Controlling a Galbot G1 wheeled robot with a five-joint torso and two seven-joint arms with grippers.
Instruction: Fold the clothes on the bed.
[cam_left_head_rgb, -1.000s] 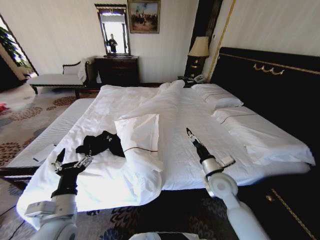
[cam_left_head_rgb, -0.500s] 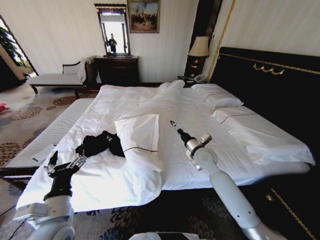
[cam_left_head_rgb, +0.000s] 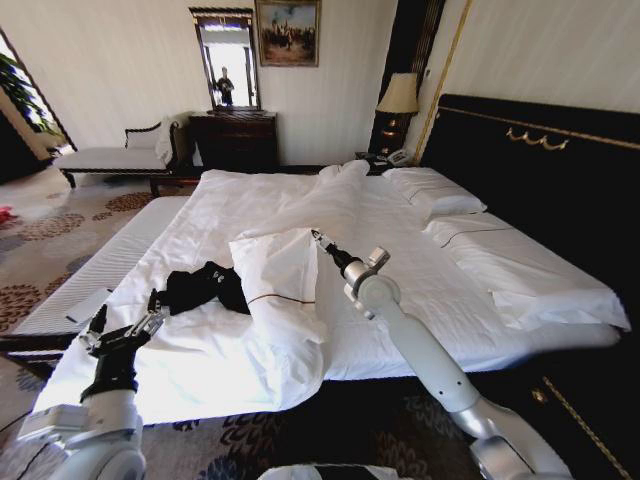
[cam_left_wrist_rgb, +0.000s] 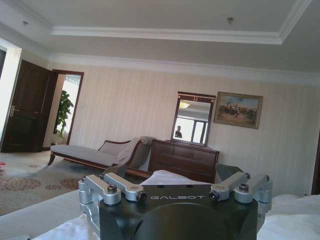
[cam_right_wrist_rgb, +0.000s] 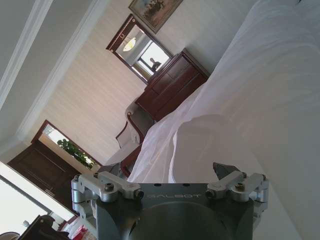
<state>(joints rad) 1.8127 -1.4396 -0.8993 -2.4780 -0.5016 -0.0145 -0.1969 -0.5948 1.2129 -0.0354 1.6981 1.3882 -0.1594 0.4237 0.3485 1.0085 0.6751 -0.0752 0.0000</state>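
Black T-shirt, crumpled on the bed near its left foot corner, just beside a folded white pillowcase. It looks soft, light and limp; a hem or shoulder edge seems the best hold. Left claw, spread wide, hovers near the shirt; right claw, also spread wide, points over the pillowcase. Patterned carpet, chaise and dresser beyond.

Chaise, dresser, lamp
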